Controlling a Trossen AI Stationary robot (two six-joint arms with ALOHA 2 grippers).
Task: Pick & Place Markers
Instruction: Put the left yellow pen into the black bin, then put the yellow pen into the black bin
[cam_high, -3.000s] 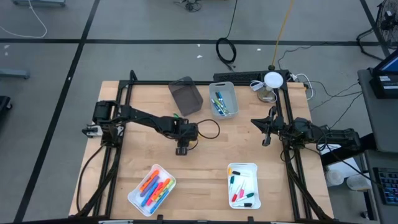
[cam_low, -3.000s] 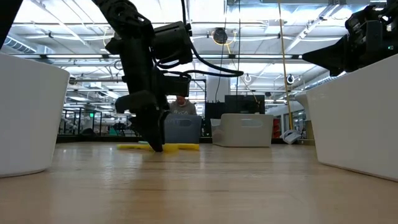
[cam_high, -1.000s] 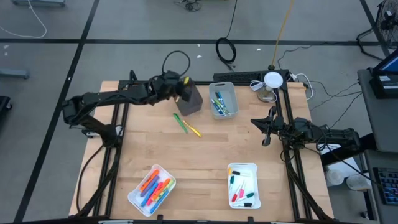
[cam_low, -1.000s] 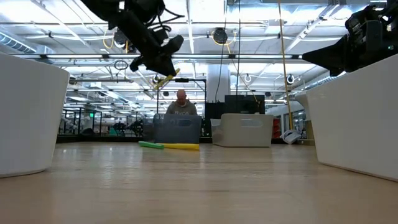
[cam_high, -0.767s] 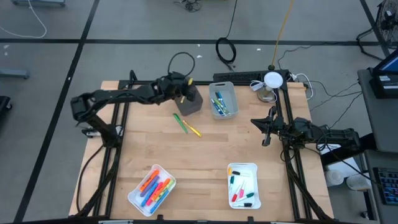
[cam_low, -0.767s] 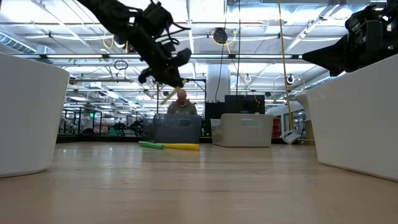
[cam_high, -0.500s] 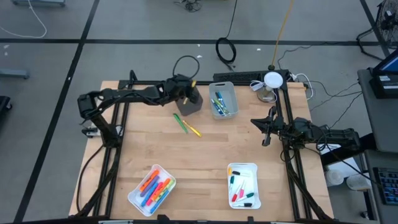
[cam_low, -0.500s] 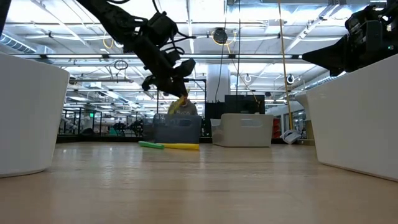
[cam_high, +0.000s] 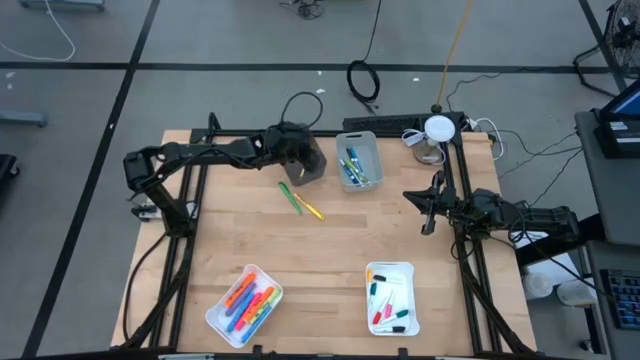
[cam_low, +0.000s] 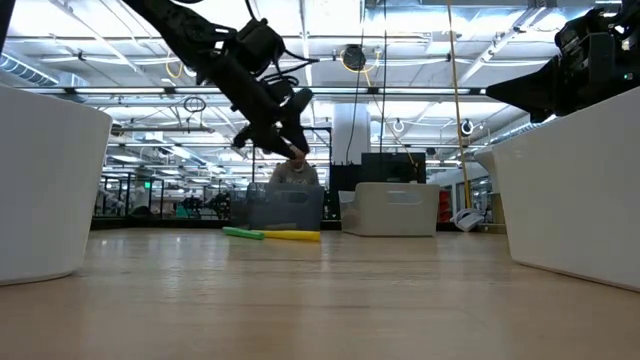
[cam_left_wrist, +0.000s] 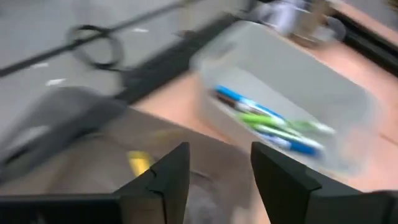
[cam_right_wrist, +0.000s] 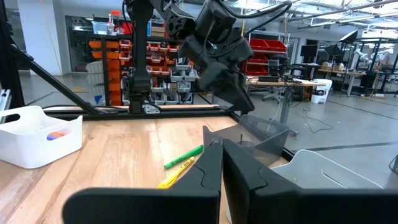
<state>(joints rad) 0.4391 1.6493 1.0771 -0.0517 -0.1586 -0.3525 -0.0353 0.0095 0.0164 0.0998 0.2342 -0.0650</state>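
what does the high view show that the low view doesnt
Only the high view looks into the containers: markers in the pale bin, the left tray and the right tray, and the left gripper over the dark bin. Only the low view shows the room behind and a person. Both show the green marker and yellow marker on the table.
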